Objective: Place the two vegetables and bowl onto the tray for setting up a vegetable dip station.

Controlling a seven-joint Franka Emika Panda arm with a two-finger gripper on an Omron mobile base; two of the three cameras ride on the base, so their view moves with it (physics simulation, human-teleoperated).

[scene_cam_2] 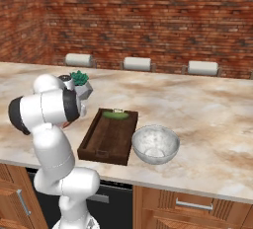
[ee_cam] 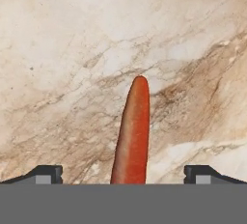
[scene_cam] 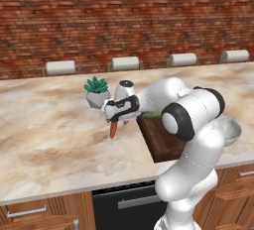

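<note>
Fingertips [ee_cam: 46, 174] stand wide apart at the bottom of the hand view, one on each side of the carrot [ee_cam: 133, 136], and neither touches it. So the gripper [ee_cam: 124, 175] is fully open and holds nothing. It hangs low over the counter [ee_cam: 72, 49], pointing down, with the carrot lying between the jaws and its narrow tip pointing away from the hand.

From the left base view, the gripper [scene_cam: 115, 120] is just above the carrot [scene_cam: 113, 130], which lies on the marble to the left of the tray [scene_cam: 161, 142]. Close behind it is a small plant pot [scene_cam: 96, 95].

I judge the step in hand is picking up the carrot. To do it well, the hand should go straight down until the fingers are beside the thick part of the carrot, not the thin tip, then close across its width. The carrot is round and may roll, so the closing should be centred.

On the tray [scene_cam_2: 106, 139] the cucumber [scene_cam_2: 115, 115] already lies at the far end. The bowl [scene_cam_2: 155, 144] stands on the counter just beside the tray's right side, not on it. The carrot should go on a free part of the tray, leaving room for the bowl.
</note>
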